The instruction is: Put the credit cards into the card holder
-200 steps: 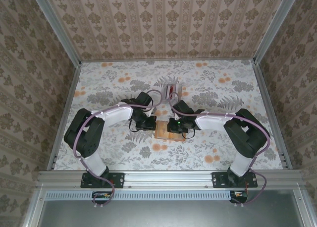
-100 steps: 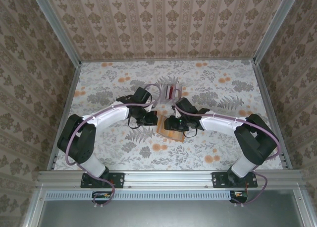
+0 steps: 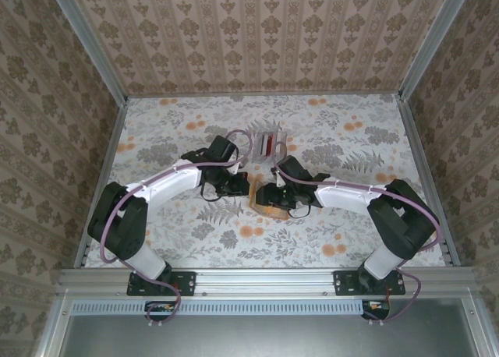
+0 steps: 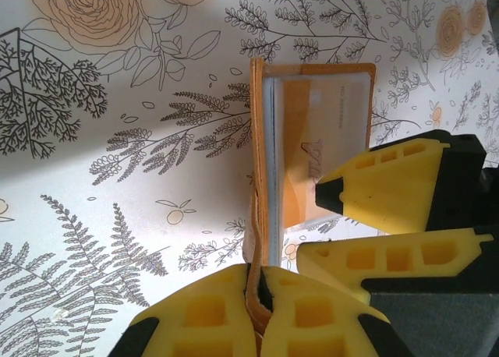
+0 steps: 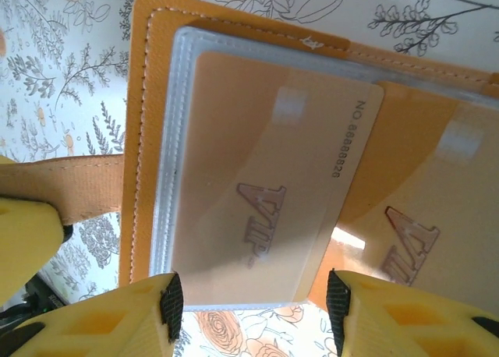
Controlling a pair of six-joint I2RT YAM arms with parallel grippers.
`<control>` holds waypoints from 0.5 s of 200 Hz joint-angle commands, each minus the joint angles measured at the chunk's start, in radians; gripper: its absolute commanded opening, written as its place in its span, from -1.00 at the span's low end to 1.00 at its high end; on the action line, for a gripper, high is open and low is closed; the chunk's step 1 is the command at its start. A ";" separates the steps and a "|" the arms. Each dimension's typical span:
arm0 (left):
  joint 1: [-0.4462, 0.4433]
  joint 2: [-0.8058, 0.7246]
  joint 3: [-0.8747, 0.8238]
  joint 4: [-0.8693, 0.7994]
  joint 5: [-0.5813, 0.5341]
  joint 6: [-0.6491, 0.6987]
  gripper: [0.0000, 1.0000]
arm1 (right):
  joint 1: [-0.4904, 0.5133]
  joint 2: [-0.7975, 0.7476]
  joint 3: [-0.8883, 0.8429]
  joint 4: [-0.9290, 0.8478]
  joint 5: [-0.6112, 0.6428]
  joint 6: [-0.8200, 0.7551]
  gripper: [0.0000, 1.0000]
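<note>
The orange card holder point(image 5: 146, 100) lies open, its clear sleeves facing the right wrist camera. A pale VIP credit card point(image 5: 265, 178) sits in the left sleeve, and a second VIP card point(image 5: 413, 244) lies on the right half. My right gripper point(image 5: 253, 298) is open, its pads on either side of the first card's lower edge. My left gripper point(image 4: 261, 277) is shut on the holder's orange strap point(image 5: 86, 189) and holds that side up on edge. From above, the card holder point(image 3: 273, 210) lies between the left gripper point(image 3: 243, 185) and the right gripper point(image 3: 263, 195).
A clear rack with red strips point(image 3: 267, 144) stands just behind the two grippers. The floral table point(image 3: 171, 131) is walled in by patterned panels, with metal rails along its sides. In the left wrist view the right gripper's yellow fingers point(image 4: 390, 189) crowd the holder.
Both grippers have moved a little higher above the table. The holder's left side has come up between them.
</note>
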 commanded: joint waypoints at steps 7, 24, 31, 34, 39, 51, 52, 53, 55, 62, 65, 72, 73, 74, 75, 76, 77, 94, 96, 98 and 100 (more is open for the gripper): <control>-0.006 -0.035 0.025 0.010 0.022 -0.020 -1.00 | 0.008 0.014 0.008 0.025 -0.022 0.014 0.10; -0.007 -0.034 0.024 0.011 0.026 -0.020 -1.00 | 0.008 0.028 0.013 0.035 -0.026 0.015 0.11; -0.007 -0.033 0.024 0.010 0.026 -0.020 -1.00 | 0.008 0.032 0.016 0.038 -0.027 0.015 0.12; -0.007 -0.033 0.024 0.011 0.026 -0.020 -1.00 | 0.008 0.033 0.016 0.038 -0.028 0.015 0.12; -0.007 -0.034 0.025 0.010 0.026 -0.020 -1.00 | 0.010 0.035 0.018 0.039 -0.028 0.015 0.12; -0.007 -0.034 0.024 0.010 0.025 -0.020 -1.00 | 0.010 0.041 0.021 0.037 -0.023 0.015 0.12; -0.007 -0.034 0.024 0.010 0.024 -0.020 -1.00 | 0.010 0.042 0.021 0.037 -0.022 0.015 0.12; -0.007 -0.034 0.024 0.010 0.024 -0.021 -1.00 | 0.010 0.044 0.021 0.037 -0.022 0.015 0.12; -0.007 -0.034 0.025 0.009 0.024 -0.021 -1.00 | 0.010 0.045 0.021 0.037 -0.021 0.015 0.12; -0.007 -0.037 0.025 0.010 0.024 -0.023 -1.00 | 0.010 0.050 0.022 0.041 -0.020 0.013 0.12; -0.007 -0.037 0.025 0.010 0.024 -0.022 -1.00 | 0.009 0.053 0.021 0.041 -0.021 0.013 0.12; -0.007 -0.036 0.026 0.010 0.024 -0.022 -1.00 | 0.010 0.058 0.022 0.047 -0.026 0.014 0.12; -0.007 -0.036 0.026 0.010 0.024 -0.022 -1.00 | 0.010 0.057 0.022 0.047 -0.026 0.014 0.12; -0.007 -0.036 0.025 0.010 0.024 -0.023 -1.00 | 0.010 0.058 0.022 0.048 -0.028 0.014 0.12; -0.007 -0.036 0.026 0.010 0.024 -0.022 -1.00 | 0.010 0.058 0.022 0.050 -0.028 0.013 0.13; -0.007 -0.036 0.026 0.010 0.024 -0.022 -1.00 | 0.010 0.058 0.022 0.050 -0.029 0.015 0.13; -0.007 -0.036 0.026 0.010 0.024 -0.022 -1.00 | 0.010 0.059 0.022 0.051 -0.029 0.015 0.13; -0.007 -0.035 0.025 0.008 0.024 -0.022 -1.00 | 0.011 0.053 0.024 0.059 -0.035 0.018 0.14; -0.007 -0.035 0.025 0.008 0.024 -0.022 -1.00 | 0.011 0.052 0.024 0.058 -0.035 0.017 0.14; -0.007 -0.035 0.025 0.009 0.024 -0.022 -1.00 | 0.011 0.051 0.025 0.058 -0.035 0.016 0.14; -0.007 -0.035 0.025 0.009 0.024 -0.022 -1.00 | 0.011 0.049 0.026 0.057 -0.035 0.016 0.14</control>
